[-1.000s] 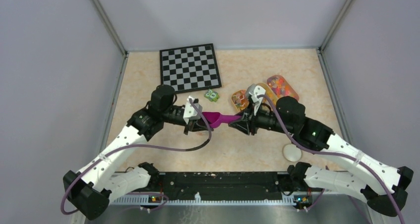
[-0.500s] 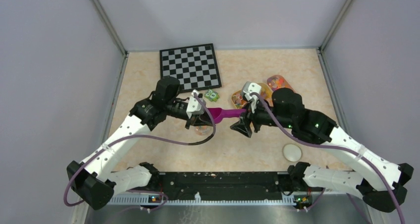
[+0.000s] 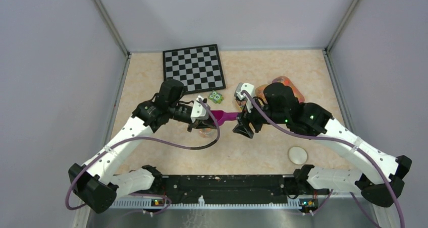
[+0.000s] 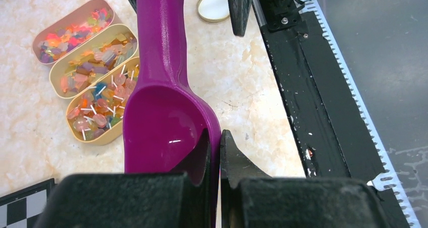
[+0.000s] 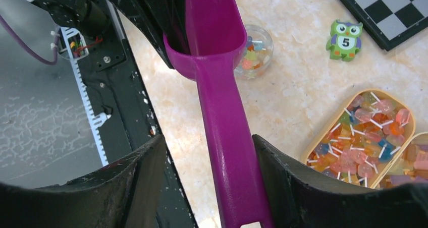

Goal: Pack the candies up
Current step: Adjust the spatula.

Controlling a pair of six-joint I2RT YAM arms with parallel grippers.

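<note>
On a beige table between grey walls, left fingers pinch the magenta scoop; right fingers gape empty.

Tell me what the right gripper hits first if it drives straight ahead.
Probably the bowl of the magenta scoop: its handle lies between the right gripper's open jaws, and the bowl, pinched by the left gripper, sits ahead. Depth unclear.

Lab test cell: grey partition walls, calibration checkerboard.

Right tool released scoop (left tool clamped).
</note>
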